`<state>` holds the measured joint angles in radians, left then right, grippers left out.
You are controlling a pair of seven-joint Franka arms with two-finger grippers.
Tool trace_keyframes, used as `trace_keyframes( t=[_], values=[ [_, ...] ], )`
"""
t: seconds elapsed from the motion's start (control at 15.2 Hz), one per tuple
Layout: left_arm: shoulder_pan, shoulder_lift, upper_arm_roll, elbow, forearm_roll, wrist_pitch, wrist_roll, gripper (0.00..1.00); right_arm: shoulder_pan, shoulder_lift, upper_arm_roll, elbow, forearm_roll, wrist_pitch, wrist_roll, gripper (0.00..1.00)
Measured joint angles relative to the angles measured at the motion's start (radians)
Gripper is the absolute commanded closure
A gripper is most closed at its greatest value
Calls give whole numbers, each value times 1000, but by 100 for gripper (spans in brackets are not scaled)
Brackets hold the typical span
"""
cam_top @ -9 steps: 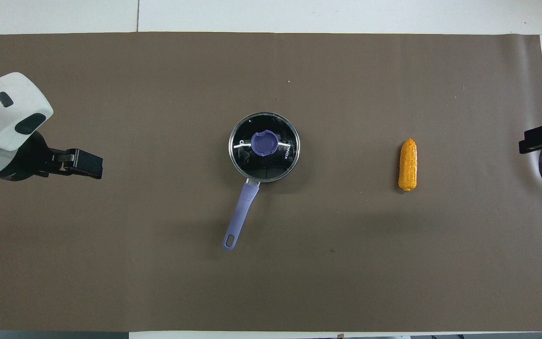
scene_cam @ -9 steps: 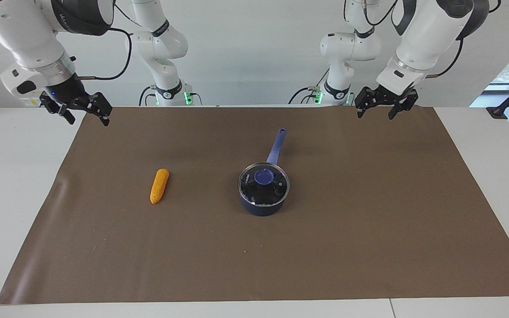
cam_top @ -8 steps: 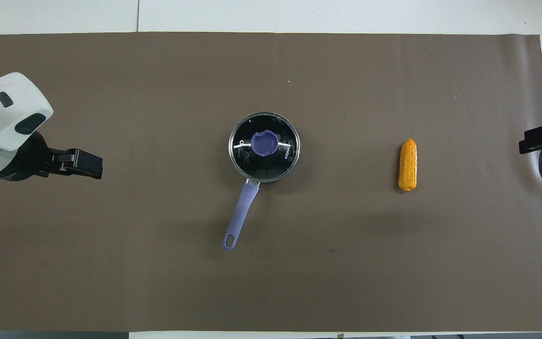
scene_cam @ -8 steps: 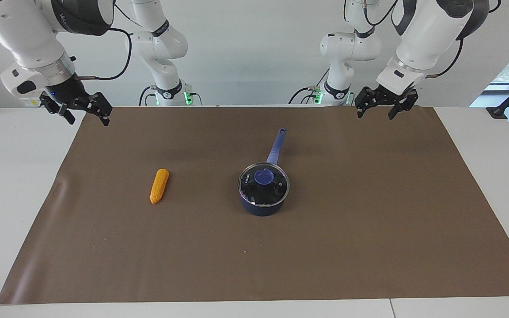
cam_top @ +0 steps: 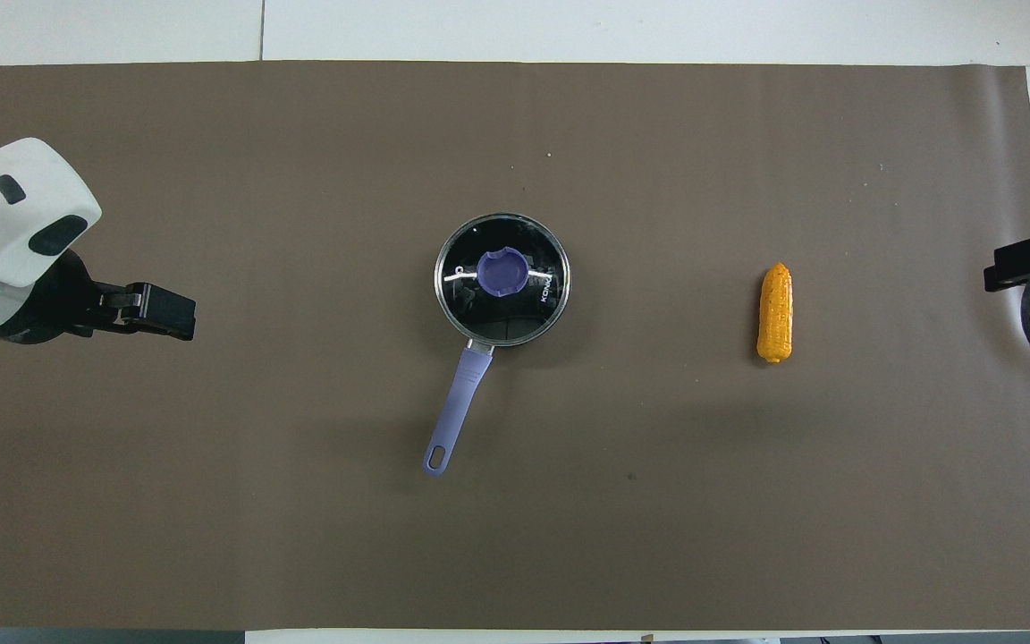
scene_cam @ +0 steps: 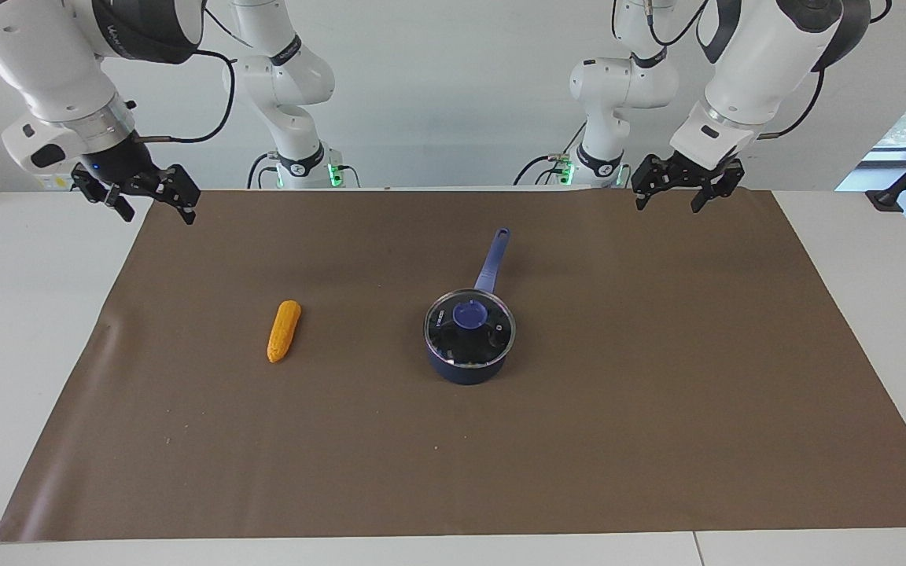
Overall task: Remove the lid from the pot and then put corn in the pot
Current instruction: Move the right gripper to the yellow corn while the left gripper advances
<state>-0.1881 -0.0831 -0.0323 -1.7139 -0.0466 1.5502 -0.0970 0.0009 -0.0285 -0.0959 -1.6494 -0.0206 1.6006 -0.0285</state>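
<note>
Still lidded, the pot [scene_cam: 468, 363] stands apart from the corn [scene_cam: 284, 330].

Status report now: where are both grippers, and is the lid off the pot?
Left gripper and right gripper both open, raised, waiting. Lid on pot. Corn on mat, untouched. Nothing in the way.

This looks like a robot lab: four white robot arms [scene_cam: 52, 71] stand at a big white table [scene_cam: 28, 330] with a brown mat [scene_cam: 579, 440], by a plain wall.
</note>
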Motion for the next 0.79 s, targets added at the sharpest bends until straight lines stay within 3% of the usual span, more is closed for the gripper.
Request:
trace_keyframes(
  t=[0.39, 0.79],
  values=[
    [0, 0, 0, 0, 0, 3, -2, 0, 65, 1, 2, -125, 2, 151, 18, 0],
    [0, 0, 0, 1, 0, 30, -2, 0, 145, 63, 4, -370, 14, 486, 124, 0]
  ],
)
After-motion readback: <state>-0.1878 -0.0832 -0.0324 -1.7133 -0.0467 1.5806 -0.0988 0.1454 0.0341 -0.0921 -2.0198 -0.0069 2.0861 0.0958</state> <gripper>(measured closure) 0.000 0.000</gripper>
